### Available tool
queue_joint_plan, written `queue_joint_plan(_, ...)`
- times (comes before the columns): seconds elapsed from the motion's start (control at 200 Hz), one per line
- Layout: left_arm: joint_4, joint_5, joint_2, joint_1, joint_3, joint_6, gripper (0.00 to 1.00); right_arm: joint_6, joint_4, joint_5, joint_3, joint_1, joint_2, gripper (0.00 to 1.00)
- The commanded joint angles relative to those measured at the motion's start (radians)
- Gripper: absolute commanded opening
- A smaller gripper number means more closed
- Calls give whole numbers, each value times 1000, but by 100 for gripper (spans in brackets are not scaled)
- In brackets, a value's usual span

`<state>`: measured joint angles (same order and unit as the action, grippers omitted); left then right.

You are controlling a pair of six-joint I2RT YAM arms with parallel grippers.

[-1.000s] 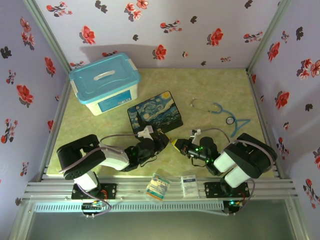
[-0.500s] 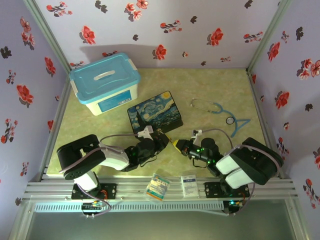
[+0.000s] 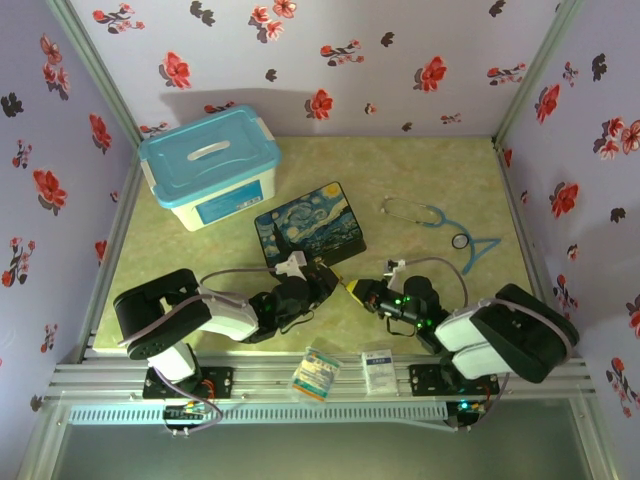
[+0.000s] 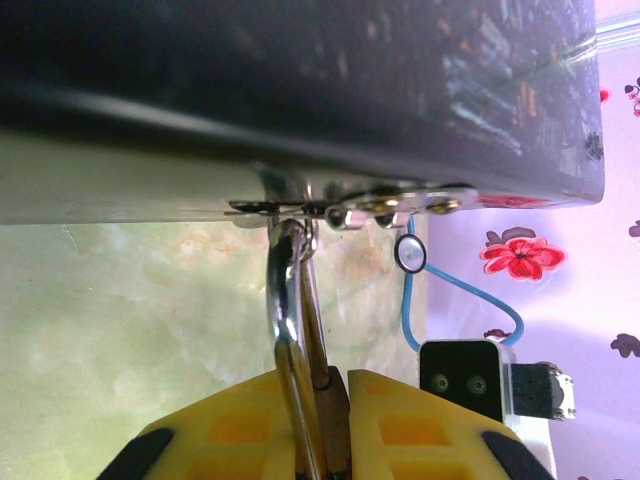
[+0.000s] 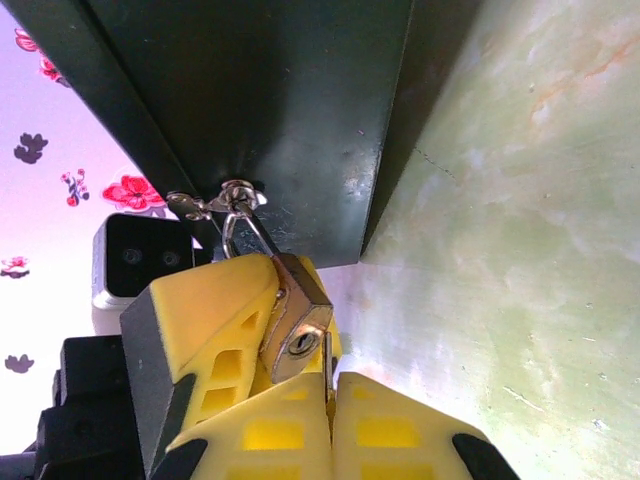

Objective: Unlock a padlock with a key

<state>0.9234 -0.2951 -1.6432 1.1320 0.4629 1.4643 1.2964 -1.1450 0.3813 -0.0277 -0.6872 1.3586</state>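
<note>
The painted box (image 3: 308, 222) lies mid-table, and the brass padlock (image 5: 297, 320) hangs by its silvery shackle (image 4: 285, 300) from the clasp at the box's near edge. My left gripper (image 4: 335, 385) is shut on the padlock's body, just in front of the box's near corner (image 3: 325, 278). My right gripper (image 5: 330, 385) faces it from the right (image 3: 358, 290) and is shut on the slim grey key (image 5: 327, 362). The key's tip stands just right of the keyhole (image 5: 303, 343), against the padlock's bottom face and outside the slot.
A plastic bin with a blue lid (image 3: 208, 165) stands at the back left. A blue stethoscope (image 3: 440, 225) lies to the right of the box. Two small packets (image 3: 316, 373) (image 3: 378, 370) rest on the front rail between the arm bases.
The right arm's elbow has swung outward to the right and lower. Both grippers have stayed in place at the padlock.
</note>
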Motion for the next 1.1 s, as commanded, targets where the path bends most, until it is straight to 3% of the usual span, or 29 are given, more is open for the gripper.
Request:
queue_joint_plan(0.0, 50, -3, 19, -6, 14, 17, 0, -56, 90, -17, -23, -5, -58, 0)
queue_joint_plan(0.34, 99, 14, 2, 6, 22, 34, 0, -54, 72, -1, -60, -5, -51, 0)
queue_joint_plan(0.705, 116, 25, 9, 31, 27, 54, 0, 4, -240, -10, -59, 10, 160, 0)
queue_joint_plan(1.01, 145, 35, 10, 35, 23, 76, 0, -58, -209, -58, -39, 51, 118, 0)
queue_joint_plan(1.095, 129, 50, 18, 35, 47, 71, 0, -121, -97, -37, -74, 46, 70, 0)
